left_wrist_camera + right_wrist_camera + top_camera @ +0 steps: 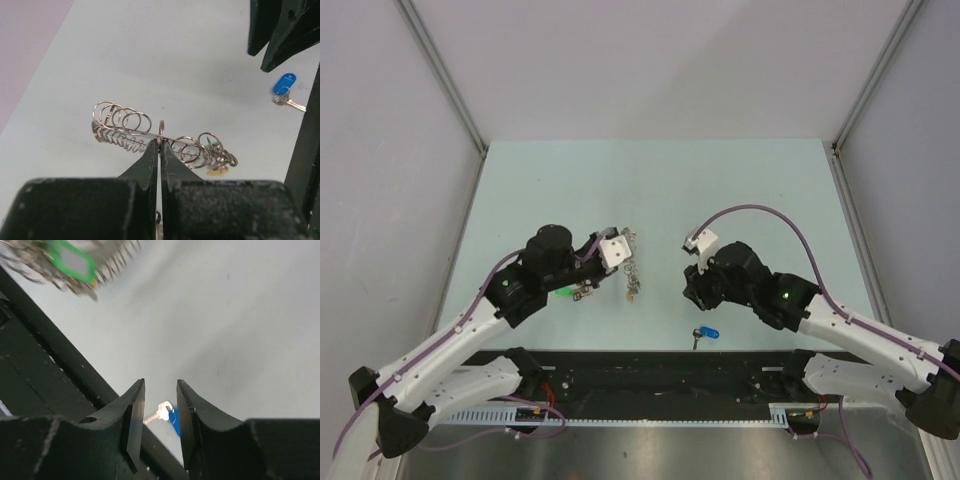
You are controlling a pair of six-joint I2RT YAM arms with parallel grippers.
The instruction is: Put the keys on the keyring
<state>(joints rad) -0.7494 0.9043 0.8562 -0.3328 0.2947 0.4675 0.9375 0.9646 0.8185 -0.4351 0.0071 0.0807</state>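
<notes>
The keyring (125,131), a silver wire hung with many small split rings and a green tag (215,145), is held off the table by my left gripper (160,141), whose jaws are shut on the wire. In the top view the keyring (631,270) hangs just right of the left gripper (605,268). One of the keys, blue-tagged (706,334), lies on the table near the front edge. My right gripper (160,382) hovers above it, open and holding nothing. The blue-tagged key (167,413) shows between its fingers. The green tag (75,260) sits at that view's top left.
A black rail (650,365) runs along the near edge of the pale table (650,190). Grey walls with metal posts (445,80) close in both sides. The right gripper's dark fingers (280,30) hang well clear of the keyring's right side.
</notes>
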